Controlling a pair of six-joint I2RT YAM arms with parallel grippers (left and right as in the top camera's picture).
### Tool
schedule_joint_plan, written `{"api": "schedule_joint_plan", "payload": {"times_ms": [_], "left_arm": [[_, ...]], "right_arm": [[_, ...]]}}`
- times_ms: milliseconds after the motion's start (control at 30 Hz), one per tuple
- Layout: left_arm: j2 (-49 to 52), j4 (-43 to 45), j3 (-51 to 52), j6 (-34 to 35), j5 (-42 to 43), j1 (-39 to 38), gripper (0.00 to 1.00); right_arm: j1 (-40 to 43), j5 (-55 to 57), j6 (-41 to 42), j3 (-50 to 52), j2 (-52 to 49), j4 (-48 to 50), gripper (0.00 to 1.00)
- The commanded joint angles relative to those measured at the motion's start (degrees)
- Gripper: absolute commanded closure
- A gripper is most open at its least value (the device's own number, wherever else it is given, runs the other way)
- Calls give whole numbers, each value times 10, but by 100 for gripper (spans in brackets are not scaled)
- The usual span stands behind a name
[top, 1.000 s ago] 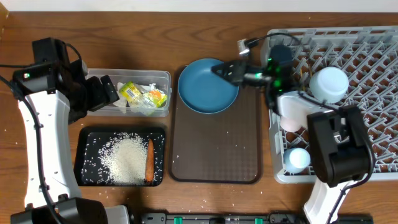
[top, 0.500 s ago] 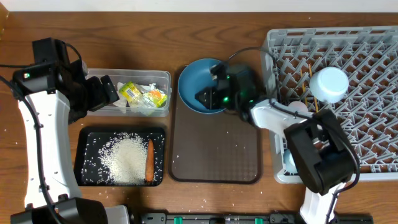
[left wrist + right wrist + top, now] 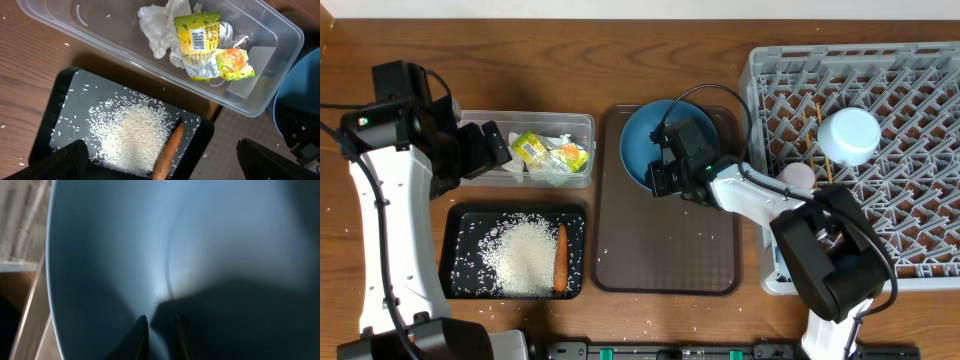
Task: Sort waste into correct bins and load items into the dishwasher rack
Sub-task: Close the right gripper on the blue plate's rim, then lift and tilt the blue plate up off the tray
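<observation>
The dark blue plate [image 3: 642, 135] lies at the far end of the brown serving tray, and my right gripper [image 3: 663, 177] is slightly open inside the plate, by its near rim. In the right wrist view the plate [image 3: 150, 240] fills the frame, with the gripper [image 3: 160, 325] nearly closed against it. My left gripper [image 3: 165, 167] hangs open above the black tray [image 3: 60, 95], which holds rice [image 3: 132, 137] and the carrot [image 3: 167, 155]. The clear tub [image 3: 280, 30] holds the yellow-green wrapper [image 3: 197, 42] and white paper [image 3: 160, 25]. The grey rack [image 3: 920, 200] stands at the right.
In the rack, an upturned pale cup [image 3: 850, 135] stands, a pink cup [image 3: 798, 176] lies by the left wall, and wooden chopsticks [image 3: 817, 108] poke up. The brown serving tray [image 3: 670, 250] carries a few stray rice grains. My right arm crosses the rack's left wall.
My right gripper swung from the plate's right edge to its near rim. The plate has since shifted right, toward the rack. The left arm has not moved.
</observation>
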State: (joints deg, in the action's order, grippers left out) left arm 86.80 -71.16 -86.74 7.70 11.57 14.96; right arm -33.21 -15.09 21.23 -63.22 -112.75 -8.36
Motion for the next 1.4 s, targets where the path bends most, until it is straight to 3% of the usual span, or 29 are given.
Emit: {"api": "schedule_joint_plan", "payload": {"times_ms": [0, 200, 333, 600, 833, 1067, 1367], "left_arm": [[2, -2, 2, 2, -7, 2, 3], [2, -2, 2, 3, -7, 2, 3], [2, -2, 2, 3, -7, 2, 3], [2, -2, 2, 2, -7, 2, 3], [2, -2, 2, 3, -7, 2, 3], [2, -2, 2, 3, -7, 2, 3], [2, -2, 2, 2, -7, 2, 3]], "right_arm": [[-2, 29, -11, 12, -9, -42, 82], [-3, 24, -4, 10, 26, -144, 82], [-7, -9, -5, 10, 52, -208, 75], [-12, -14, -5, 10, 64, -321, 68], [-12, -14, -12, 4, 65, -327, 65], [-13, -65, -23, -75, 112, -356, 65], [-93, -36, -20, -96, 168, -356, 64]]}}
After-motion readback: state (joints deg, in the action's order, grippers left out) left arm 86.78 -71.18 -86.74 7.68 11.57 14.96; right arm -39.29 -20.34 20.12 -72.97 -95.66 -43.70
